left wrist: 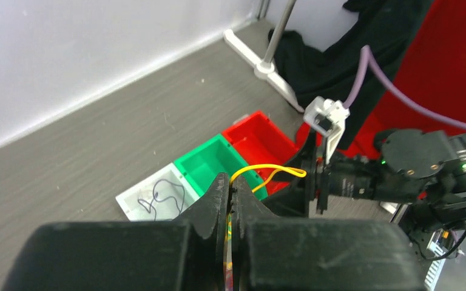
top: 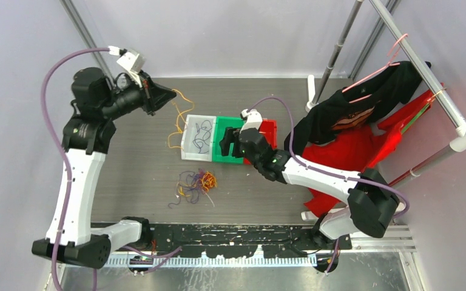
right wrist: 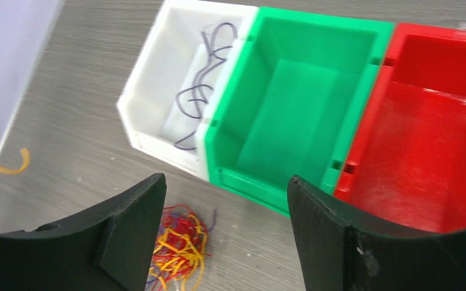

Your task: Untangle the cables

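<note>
A tangle of red, yellow and purple cables (top: 195, 183) lies on the table in front of the bins; it also shows in the right wrist view (right wrist: 179, 248). My left gripper (top: 171, 96) is raised at the back left and shut on a yellow cable (top: 178, 121) that hangs down beside the white bin (top: 190, 145). In the left wrist view the yellow cable (left wrist: 270, 170) loops out from between the closed fingertips of the gripper (left wrist: 231, 188). My right gripper (top: 226, 140) is open and empty above the green bin (top: 229, 156). A purple cable (right wrist: 201, 91) lies in the white bin (right wrist: 158, 91).
The green bin (right wrist: 291, 109) and the red bin (right wrist: 425, 133) stand in a row right of the white one. A clothes rack (top: 412, 60) with a black garment and a red garment (top: 352, 151) stands at the right.
</note>
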Tool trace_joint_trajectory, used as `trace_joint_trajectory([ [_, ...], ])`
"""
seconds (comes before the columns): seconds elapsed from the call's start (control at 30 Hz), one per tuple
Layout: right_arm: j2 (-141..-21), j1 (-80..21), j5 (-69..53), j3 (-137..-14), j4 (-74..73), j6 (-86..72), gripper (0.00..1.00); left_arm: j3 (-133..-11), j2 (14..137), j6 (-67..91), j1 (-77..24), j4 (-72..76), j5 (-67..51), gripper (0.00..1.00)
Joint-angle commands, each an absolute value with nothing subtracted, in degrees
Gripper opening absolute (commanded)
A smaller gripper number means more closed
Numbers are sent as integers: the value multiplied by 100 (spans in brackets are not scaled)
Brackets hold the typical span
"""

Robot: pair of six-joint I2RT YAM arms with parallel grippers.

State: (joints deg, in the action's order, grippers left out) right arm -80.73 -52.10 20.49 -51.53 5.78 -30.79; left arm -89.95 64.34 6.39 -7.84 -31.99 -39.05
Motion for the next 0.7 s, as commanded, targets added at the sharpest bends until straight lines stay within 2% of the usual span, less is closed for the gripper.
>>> trace_joint_trajectory([
  [0.0, -8078, -4970, 2177, -5433, 177, -3214, 78, -8862, 6645, 217, -841, -2955, -3852, 0],
  [0.27, -8221, -4597, 2246, -5545, -72, -3298, 77, -9076, 7110, 268, -1055, -2880, -3916, 0],
  [0.47, -8307, -4361, 2357, -5572, -447, -3256, 74, -9114, 7135, 331, -1273, -2892, -3919, 0],
  [0.67, -8916, -4316, 2148, -5742, -606, -3200, 69, -9217, 7076, 321, -1283, -2932, -3887, 0],
])
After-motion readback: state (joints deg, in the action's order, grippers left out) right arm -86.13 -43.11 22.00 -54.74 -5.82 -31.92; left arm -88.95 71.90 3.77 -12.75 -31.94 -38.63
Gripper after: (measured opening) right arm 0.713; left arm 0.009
